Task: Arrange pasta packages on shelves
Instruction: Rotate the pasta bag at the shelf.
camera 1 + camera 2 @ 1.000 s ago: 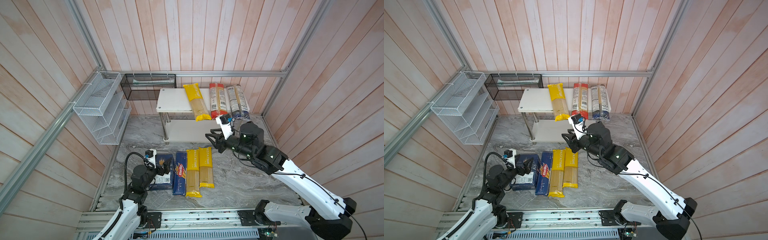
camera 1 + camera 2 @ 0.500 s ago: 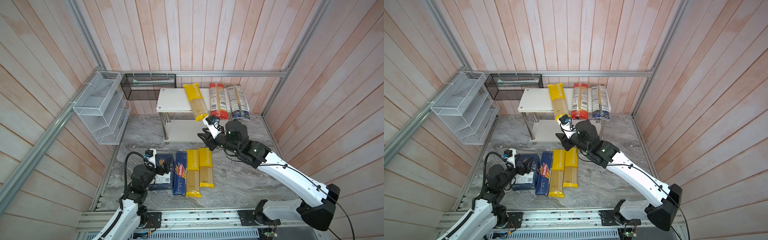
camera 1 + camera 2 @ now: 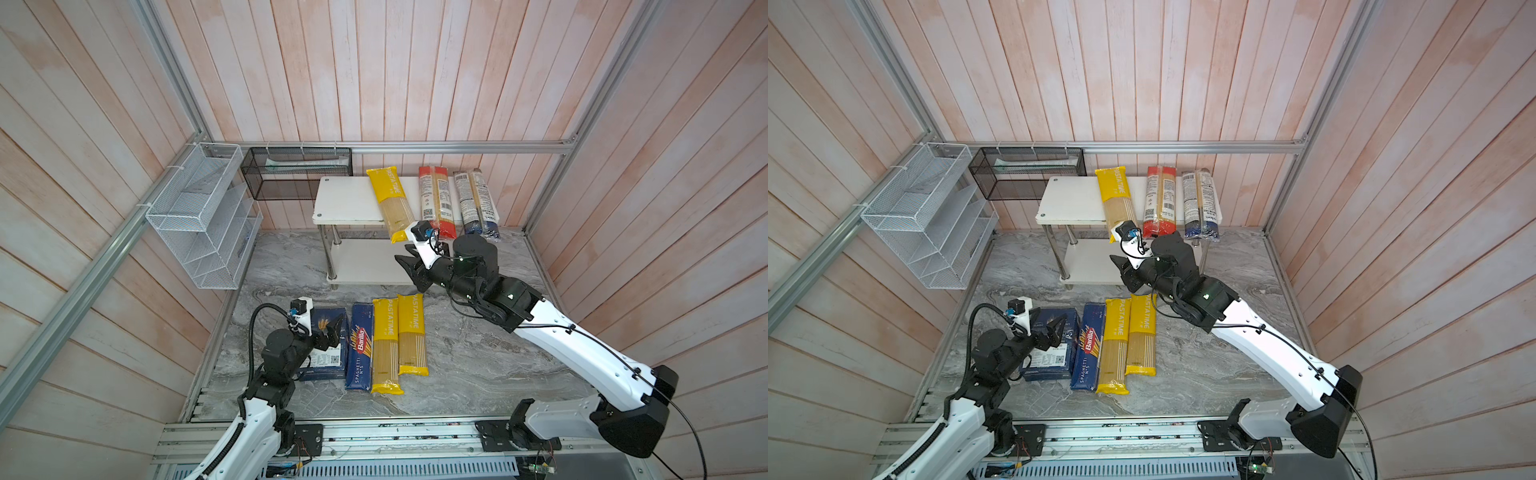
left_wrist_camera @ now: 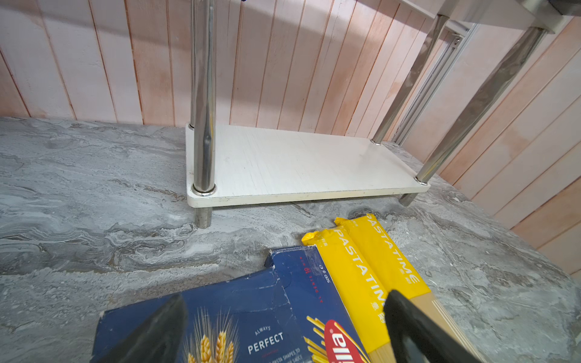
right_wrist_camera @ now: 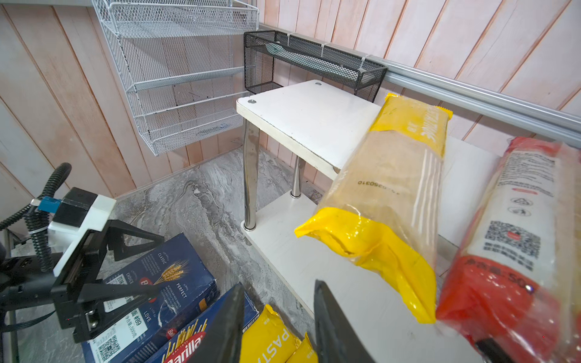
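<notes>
Yellow bags [image 3: 398,338], 2 in a top view, are seen lying on the floor [image 3: 478,365] before the shelves [image 3: 345,203]. In the left wrist view, the left gripper [image 4: 286,298] is spread wide and empty over a Barilla box [image 4: 245,298]. In the right wrist view, the right gripper [image 5: 279,284] is narrowly parted and empty, and should be widened and squared across 1 bag.

We counted three yellow PASTATIME spaghetti bags [image 3: 392,203] [image 3: 386,345] [image 3: 411,332], one red-ended bag [image 3: 434,199], one dark-blue-ended bag [image 3: 476,201], two dark blue Barilla boxes [image 3: 360,345] [image 3: 328,362], two white shelf boards [image 3: 345,203] [image 3: 361,262], one white wire basket [image 3: 199,216], one black mesh basket [image 3: 297,174].
</notes>
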You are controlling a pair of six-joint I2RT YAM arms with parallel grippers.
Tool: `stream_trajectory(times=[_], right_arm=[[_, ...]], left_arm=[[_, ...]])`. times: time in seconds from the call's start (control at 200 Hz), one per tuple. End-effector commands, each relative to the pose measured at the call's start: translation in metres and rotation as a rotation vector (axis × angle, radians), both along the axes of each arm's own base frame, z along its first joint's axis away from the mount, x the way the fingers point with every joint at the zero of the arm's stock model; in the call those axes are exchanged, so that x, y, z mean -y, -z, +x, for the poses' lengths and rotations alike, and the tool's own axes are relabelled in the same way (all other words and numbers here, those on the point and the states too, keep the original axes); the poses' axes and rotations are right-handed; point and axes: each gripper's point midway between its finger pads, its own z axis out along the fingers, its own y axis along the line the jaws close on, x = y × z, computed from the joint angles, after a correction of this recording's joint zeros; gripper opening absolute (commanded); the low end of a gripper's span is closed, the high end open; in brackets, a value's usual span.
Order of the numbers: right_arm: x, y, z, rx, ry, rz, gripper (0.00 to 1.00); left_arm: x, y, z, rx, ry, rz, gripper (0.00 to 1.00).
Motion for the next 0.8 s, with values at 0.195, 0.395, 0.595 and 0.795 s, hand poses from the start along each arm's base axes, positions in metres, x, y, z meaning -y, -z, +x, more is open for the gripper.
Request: stream_trajectory(times=[0.195,0.395,0.595,0.795], right_arm=[[-0.009,-0.013,0.01,0.037,-0.004,-0.008,0.37],[-0.013,-0.008,0.013,0.018,-0.007,-0.017,0.37],[-0.023,0.0,0.017,-0.002,-0.029,-0.019,0.37],[-0.036,-0.006,0.02,0.009,-0.061,0.006,0.37]], left_arm=[[0.001,-0.017,0.003,0.041,0.006,-0.001,1.0],[0.001,-0.016,0.003,0.04,0.005,-0.001,1.0],[0.001,-0.017,0.003,0.043,0.005,-0.001,1.0],[0.0,-0.017,0.003,0.043,0.003,-0.002,1.0]])
